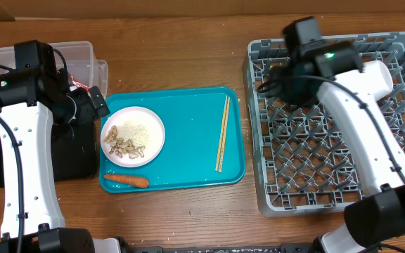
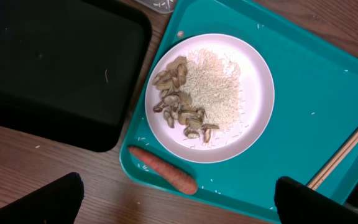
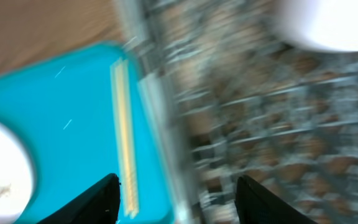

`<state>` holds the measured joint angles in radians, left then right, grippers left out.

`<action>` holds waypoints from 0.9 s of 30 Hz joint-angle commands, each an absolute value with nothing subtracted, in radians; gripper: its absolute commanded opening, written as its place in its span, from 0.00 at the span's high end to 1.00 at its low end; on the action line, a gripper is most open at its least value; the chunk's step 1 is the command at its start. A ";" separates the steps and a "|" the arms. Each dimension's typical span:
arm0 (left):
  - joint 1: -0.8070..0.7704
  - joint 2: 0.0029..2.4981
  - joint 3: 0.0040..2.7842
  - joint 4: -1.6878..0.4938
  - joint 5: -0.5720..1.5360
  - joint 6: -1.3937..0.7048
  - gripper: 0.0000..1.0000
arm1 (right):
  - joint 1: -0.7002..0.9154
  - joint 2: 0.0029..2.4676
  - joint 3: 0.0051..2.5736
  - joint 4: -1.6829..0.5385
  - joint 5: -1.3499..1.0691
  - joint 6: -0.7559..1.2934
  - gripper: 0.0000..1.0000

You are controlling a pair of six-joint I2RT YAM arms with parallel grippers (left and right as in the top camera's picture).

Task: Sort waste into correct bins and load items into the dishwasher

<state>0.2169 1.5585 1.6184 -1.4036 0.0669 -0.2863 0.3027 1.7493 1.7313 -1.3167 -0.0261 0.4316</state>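
A round white plate (image 1: 133,135) with white rice and brownish bits lies at the left of the teal tray (image 1: 188,112). It also shows in the left wrist view (image 2: 253,93). An orange carrot (image 1: 126,180) (image 2: 163,170) lies at the tray's front left. Wooden chopsticks (image 1: 222,133) (image 3: 124,124) lie at the tray's right. My left gripper (image 1: 95,102) (image 2: 180,202) is open and empty, above the tray's left edge. My right gripper (image 1: 271,83) (image 3: 178,199) is open and empty over the left edge of the grey rack (image 1: 336,126). The right wrist view is blurred.
A clear tub (image 1: 69,55) stands at the back left with something red (image 1: 83,85) in it. The black tray (image 1: 72,151) (image 2: 55,68) lies left of the teal tray. A blurred white object (image 3: 328,22) shows above the rack (image 3: 260,124) in the right wrist view.
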 commanded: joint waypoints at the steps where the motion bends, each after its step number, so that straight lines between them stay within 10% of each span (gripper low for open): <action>1: 0.215 1.563 1.631 -1.402 0.072 -0.300 0.00 | 0.398 1.784 1.712 -1.308 -0.170 0.397 0.38; 27: 0.215 1.564 1.631 -1.410 0.071 -0.299 0.00 | 0.674 2.072 1.473 -0.978 -0.091 0.603 0.38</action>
<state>0.2169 1.5585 1.6184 -1.4097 0.0673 -0.2867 0.6754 2.0525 1.4773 -0.9905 -0.1207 0.5858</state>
